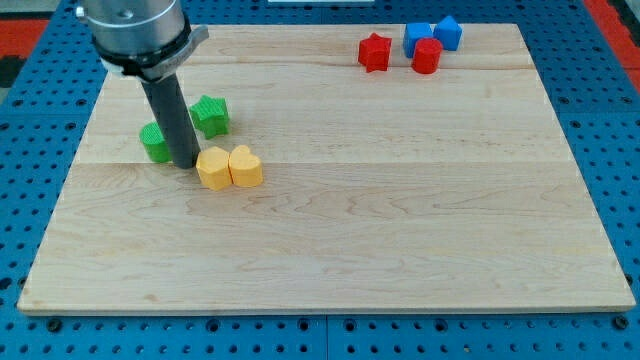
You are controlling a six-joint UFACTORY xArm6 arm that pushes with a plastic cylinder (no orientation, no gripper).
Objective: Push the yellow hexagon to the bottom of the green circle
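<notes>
The yellow hexagon (212,168) lies left of the board's middle, touching a yellow heart (246,167) on its right. The green circle (155,142) sits to the hexagon's upper left, partly hidden behind my rod. My tip (186,161) stands between the green circle and the yellow hexagon, touching or nearly touching the hexagon's left side. A green star (210,115) lies above the hexagon, to the right of the rod.
A red star (374,52), a red cylinder (427,56) and two blue blocks (432,35) cluster at the view's top right. The wooden board (400,220) lies on a blue pegboard.
</notes>
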